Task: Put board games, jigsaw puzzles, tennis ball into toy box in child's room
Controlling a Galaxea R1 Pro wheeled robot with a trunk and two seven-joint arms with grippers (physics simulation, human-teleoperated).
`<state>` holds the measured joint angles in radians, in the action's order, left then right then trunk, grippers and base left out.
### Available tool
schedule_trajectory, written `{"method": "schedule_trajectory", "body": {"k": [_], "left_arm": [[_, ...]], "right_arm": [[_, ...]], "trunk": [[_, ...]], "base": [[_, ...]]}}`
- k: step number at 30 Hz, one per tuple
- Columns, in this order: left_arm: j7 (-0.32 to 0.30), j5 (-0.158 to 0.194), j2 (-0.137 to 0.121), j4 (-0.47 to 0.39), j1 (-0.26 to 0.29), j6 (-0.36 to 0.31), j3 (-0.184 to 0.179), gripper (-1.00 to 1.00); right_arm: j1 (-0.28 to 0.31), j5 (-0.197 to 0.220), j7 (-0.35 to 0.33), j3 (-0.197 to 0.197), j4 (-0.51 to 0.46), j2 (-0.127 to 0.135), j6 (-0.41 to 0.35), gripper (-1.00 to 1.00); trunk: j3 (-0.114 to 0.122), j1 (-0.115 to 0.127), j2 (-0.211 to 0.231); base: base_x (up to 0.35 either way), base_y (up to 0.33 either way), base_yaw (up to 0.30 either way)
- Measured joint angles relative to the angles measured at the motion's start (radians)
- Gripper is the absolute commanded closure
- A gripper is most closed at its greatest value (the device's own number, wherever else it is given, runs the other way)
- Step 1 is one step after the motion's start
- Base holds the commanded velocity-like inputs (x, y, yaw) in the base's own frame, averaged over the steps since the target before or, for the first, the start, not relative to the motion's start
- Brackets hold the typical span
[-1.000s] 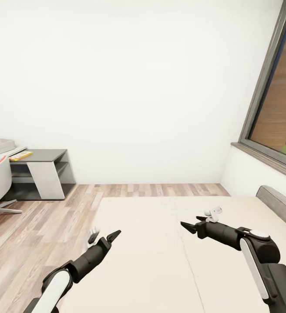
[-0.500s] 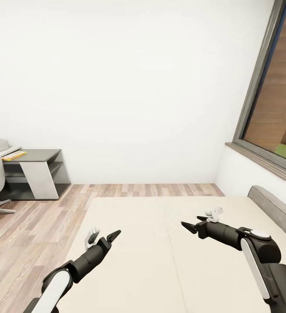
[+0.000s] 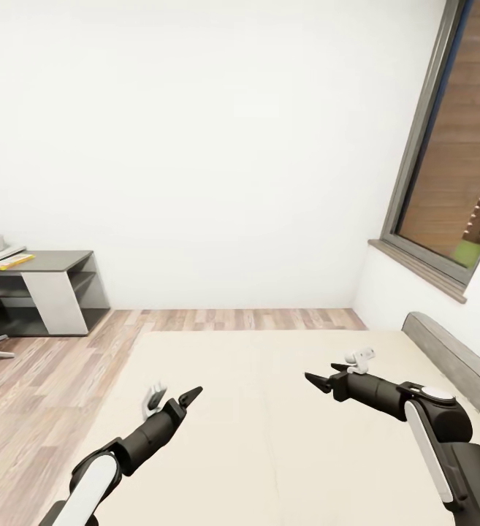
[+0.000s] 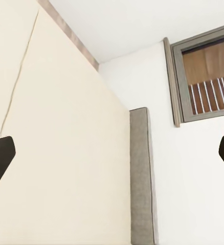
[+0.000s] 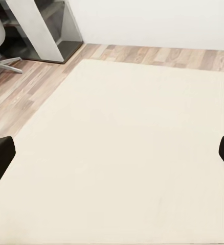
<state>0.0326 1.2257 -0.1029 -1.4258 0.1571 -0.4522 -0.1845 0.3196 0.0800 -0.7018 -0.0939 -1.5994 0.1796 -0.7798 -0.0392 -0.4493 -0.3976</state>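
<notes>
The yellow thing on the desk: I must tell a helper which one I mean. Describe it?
At the left wall stands a grey desk. On its top, near the left end, lies a flat yellow box, the only bright item there.

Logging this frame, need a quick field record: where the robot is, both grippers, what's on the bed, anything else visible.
place: beside the bed
left gripper: open, empty, over bed edge
right gripper: open, empty, over bed
bed surface: bare where visible, no games seen
headboard: grey, at right
desk: far left, yellow flat item on top
window: right wall
</notes>
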Motion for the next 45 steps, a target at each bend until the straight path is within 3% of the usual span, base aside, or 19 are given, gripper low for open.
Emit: {"method": "schedule_trajectory", "body": {"k": [14, 21, 27, 36, 45], "left_arm": [[0.002, 0.017, -0.002, -0.001, -0.001, -0.005, 0.022, -1.00], [0.008, 0.082, -0.005, -0.006, -0.003, -0.012, 0.063, -1.00], [0.016, 0.110, -0.016, 0.014, -0.003, -0.016, 0.076, -1.00], [0.035, 0.125, -0.048, 0.060, 0.002, -0.023, 0.089, -1.00], [0.042, 0.125, -0.054, 0.106, 0.017, -0.039, 0.092, -1.00]], "right_arm": [[0.000, -0.002, -0.002, 0.004, 0.000, -0.002, -0.007, -1.00], [-0.001, -0.001, -0.004, 0.009, -0.002, 0.000, -0.067, -1.00], [-0.002, -0.001, -0.005, 0.013, -0.002, 0.002, -0.144, -1.00], [-0.009, -0.002, -0.007, 0.016, 0.007, 0.003, -0.184, -1.00], [-0.015, -0.002, -0.007, 0.020, 0.011, -0.004, -0.191, -1.00]], "trunk": [[0.000, 0.000, 0.000], [0.000, 0.000, 0.000], [0.000, 0.000, 0.000], [0.000, 0.000, 0.000], [0.000, 0.000, 0.000]], "base": [[0.000, -0.117, 0.000], [0.000, -0.022, 0.000], [0.000, -0.008, 0.000], [0.000, -0.002, 0.000], [0.000, 0.000, 0.000]]}}
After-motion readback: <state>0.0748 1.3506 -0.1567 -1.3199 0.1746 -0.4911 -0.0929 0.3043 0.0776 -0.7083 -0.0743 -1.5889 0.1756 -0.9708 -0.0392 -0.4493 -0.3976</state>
